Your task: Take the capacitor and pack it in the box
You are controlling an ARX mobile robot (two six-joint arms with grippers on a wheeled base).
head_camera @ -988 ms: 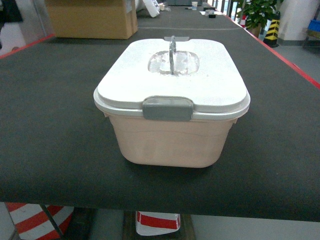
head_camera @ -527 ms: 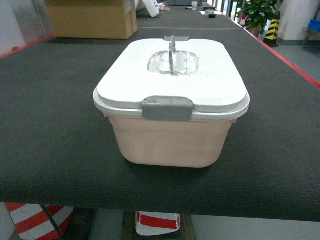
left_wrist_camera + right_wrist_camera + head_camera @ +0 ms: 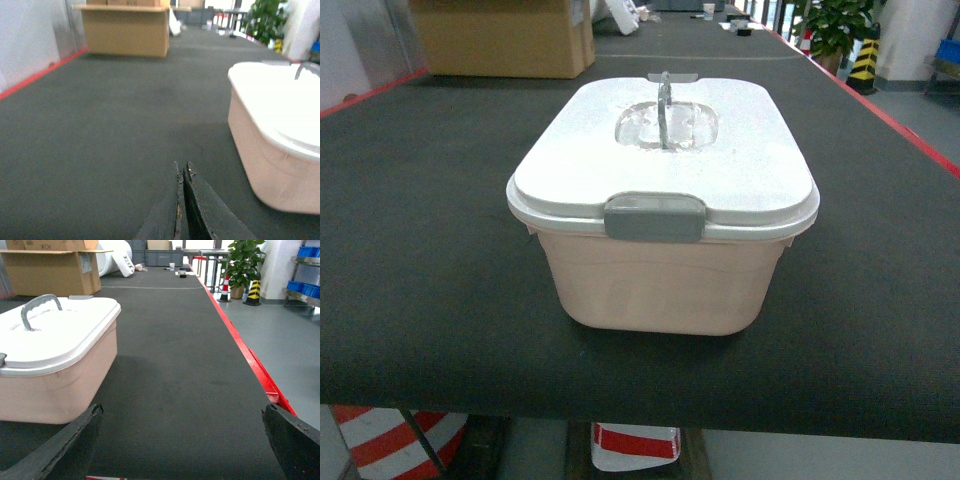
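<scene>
Clearly you're at the start: box (image 3: 662,215) lidded at centre frame, no capacitor visible; left gripper (image 3: 182,172) closed empty, right gripper (image 3: 182,440) spread wide. Unlatch first.

Smooth plastic box (image 3: 660,285), matt table (image 3: 430,250)

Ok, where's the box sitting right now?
The box sits lid-on at the middle of the head view, near the front edge of the dark table, with the cardboard carton far behind to its left.
</scene>
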